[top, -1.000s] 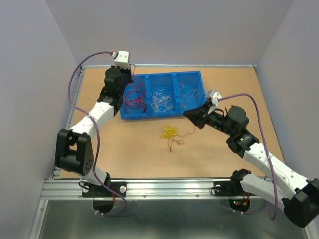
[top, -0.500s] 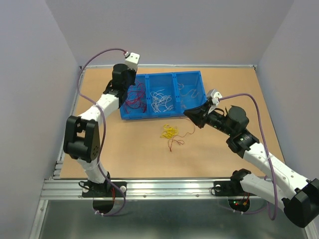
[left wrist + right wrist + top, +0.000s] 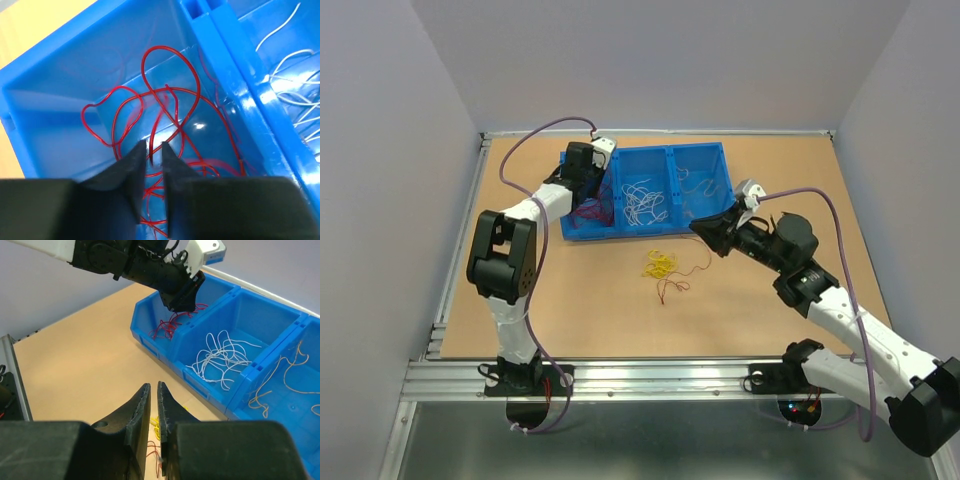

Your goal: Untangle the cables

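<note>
A blue three-compartment bin (image 3: pixel 650 150) holds red wires (image 3: pixel 588 205) on the left, white wires (image 3: pixel 642 200) in the middle and pale yellow wires (image 3: pixel 695 190) on the right. My left gripper (image 3: pixel 597 192) reaches down into the left compartment. In the left wrist view it (image 3: pixel 153 145) is almost closed, with a red wire (image 3: pixel 170 100) running between the tips. A yellow bunch (image 3: pixel 660 264) and a loose red wire (image 3: pixel 672 287) lie on the table in front of the bin. My right gripper (image 3: pixel 698 228) hovers above and to the right of them, shut and empty (image 3: pixel 153 385).
The bin (image 3: pixel 150 340) stands at the back centre of the brown table (image 3: pixel 570 300). Grey walls close in the left, back and right. A metal rail (image 3: pixel 640 375) runs along the near edge by the arm bases.
My left arm has swung right, from the bin's left edge to over the left compartment, and lowered into it. My right arm has not moved.
</note>
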You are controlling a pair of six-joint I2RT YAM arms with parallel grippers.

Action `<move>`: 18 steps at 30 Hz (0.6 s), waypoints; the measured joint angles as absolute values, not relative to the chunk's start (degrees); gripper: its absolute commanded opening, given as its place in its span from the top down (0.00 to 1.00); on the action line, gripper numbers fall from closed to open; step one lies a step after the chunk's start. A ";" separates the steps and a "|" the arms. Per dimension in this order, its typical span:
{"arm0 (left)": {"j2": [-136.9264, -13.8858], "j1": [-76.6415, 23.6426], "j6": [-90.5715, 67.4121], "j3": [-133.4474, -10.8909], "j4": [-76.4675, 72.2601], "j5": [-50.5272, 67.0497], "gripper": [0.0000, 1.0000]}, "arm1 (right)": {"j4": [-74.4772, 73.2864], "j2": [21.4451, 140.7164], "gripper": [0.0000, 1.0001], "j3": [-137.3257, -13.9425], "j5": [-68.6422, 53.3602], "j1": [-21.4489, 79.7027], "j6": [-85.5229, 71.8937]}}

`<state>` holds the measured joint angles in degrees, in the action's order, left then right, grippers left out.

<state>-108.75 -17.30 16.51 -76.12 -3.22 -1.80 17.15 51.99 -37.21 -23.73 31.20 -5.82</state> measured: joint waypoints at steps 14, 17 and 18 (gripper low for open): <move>-92.97 -18.44 17.56 -69.49 -7.25 5.13 0.29 | 15.14 55.59 0.74 -37.23 -22.44 31.20 -5.80; -87.50 -20.36 19.97 -65.14 -9.21 10.44 0.21 | 14.94 55.53 0.72 -37.23 -22.35 31.20 -5.82; -86.13 -21.15 21.32 -64.14 -9.32 13.04 0.19 | 14.94 55.53 0.72 -37.23 -22.02 31.20 -5.82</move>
